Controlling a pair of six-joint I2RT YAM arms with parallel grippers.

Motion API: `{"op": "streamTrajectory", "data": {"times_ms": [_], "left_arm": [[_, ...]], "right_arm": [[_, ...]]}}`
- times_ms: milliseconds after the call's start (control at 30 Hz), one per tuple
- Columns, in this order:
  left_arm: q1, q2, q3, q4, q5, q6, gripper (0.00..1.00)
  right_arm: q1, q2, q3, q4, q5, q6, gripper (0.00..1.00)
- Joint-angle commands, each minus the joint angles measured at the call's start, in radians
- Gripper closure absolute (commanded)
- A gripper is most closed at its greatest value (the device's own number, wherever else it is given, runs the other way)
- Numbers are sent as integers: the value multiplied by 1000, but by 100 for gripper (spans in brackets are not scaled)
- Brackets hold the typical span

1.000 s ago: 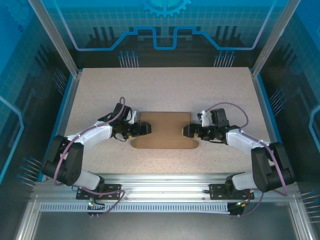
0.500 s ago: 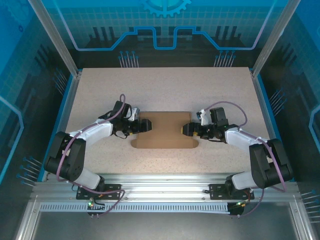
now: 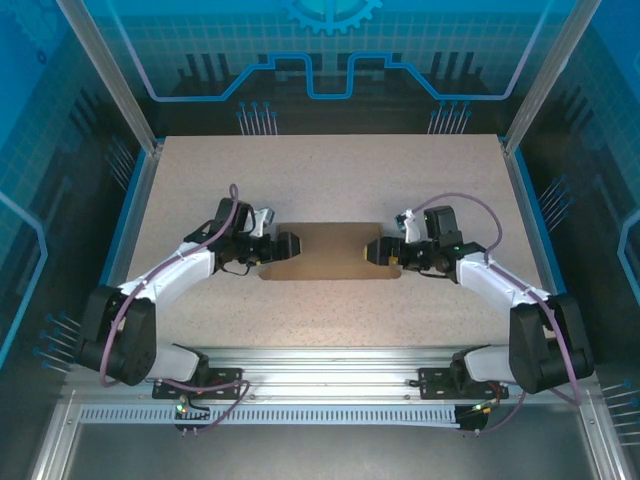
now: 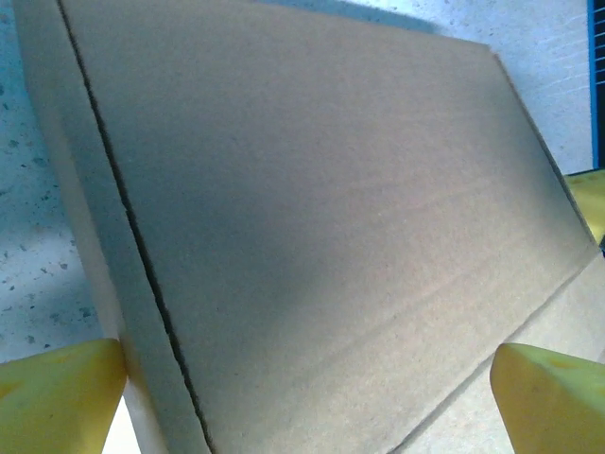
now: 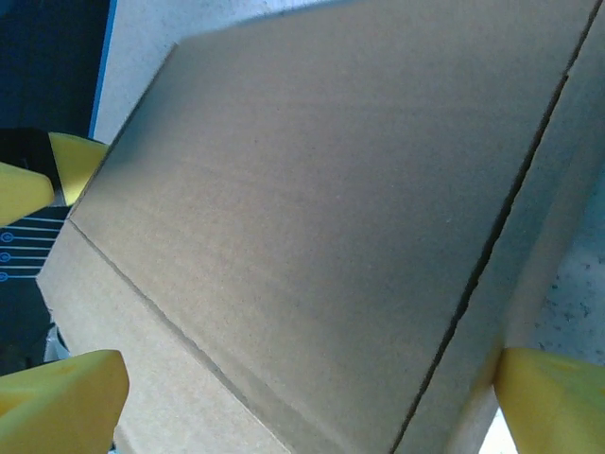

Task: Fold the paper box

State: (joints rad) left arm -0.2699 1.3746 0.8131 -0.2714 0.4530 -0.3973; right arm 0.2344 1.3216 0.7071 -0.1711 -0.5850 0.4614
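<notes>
The paper box (image 3: pixel 330 252) is plain brown cardboard in the middle of the table, between my two grippers. My left gripper (image 3: pixel 288 245) is at its left end and my right gripper (image 3: pixel 378 250) at its right end, facing each other. In the left wrist view a creased cardboard panel (image 4: pixel 312 208) rises tilted between the wide-apart yellow fingertips (image 4: pixel 57 397) of the left gripper (image 4: pixel 307 407). The right wrist view shows the same box (image 5: pixel 321 189) spanning the spread fingertips (image 5: pixel 553 397) of the right gripper (image 5: pixel 307 402). Both stand open around the panel's ends.
The speckled tabletop (image 3: pixel 330 175) has free room behind the box and at both sides. Metal frame posts (image 3: pixel 140 130) and blue walls border the table. The arm bases sit on the aluminium rail (image 3: pixel 330 365) at the near edge.
Both grippers have risen. The box's near rounded flap no longer lies flat, so the box looks shorter from above.
</notes>
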Motion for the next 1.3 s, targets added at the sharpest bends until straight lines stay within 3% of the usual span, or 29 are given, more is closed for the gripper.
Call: {"op": "streamTrajectory", "data": {"times_ms": [0,733,1267], "left_arm": [[7,-31,43,-34,129,-39,1],[34,-120,103,-58,295,-337,1],[-29,-200,24,-95,274,-486,1]], "right_arm": [[-7,-25,53,-73,-90,-18,0],[-22,-129,141,-203,-87,121,0],[-15,-213,233,-450,-63,123,0]]}}
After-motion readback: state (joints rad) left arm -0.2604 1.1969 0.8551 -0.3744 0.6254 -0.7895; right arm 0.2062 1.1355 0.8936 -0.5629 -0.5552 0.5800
